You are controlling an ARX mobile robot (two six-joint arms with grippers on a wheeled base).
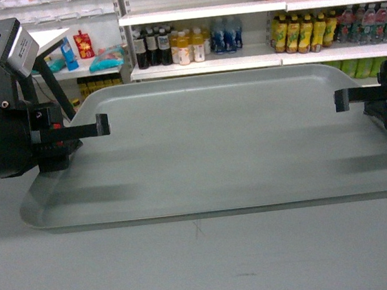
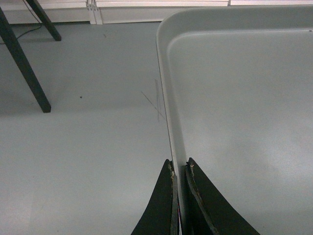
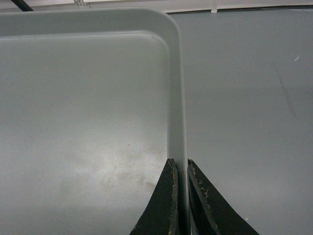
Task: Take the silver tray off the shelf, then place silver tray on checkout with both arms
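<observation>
Silver tray [image 1: 221,142] is pinched at both short ends, its long axis running left to right across the head view, so each arm sits at one end and neither is nearer than the other. Nearest the cameras, the left gripper [image 2: 179,169] has its two dark fingers clamped together on the tray's left rim, one inside the lip and one outside. The right gripper [image 3: 179,166] does the same on the right rim, fingers closed on the raised edge.

In the head view the tray is held in the air, the broad grey floor spreading under and in front of it. Because the rims run away from each wrist, the fingers would need to part and draw outward, sideways off each end, to let go cleanly.

Farther back, well apart from the tray, stand the white shelf [image 1: 199,67] boards stocked with bottles [image 1: 169,47].
</observation>
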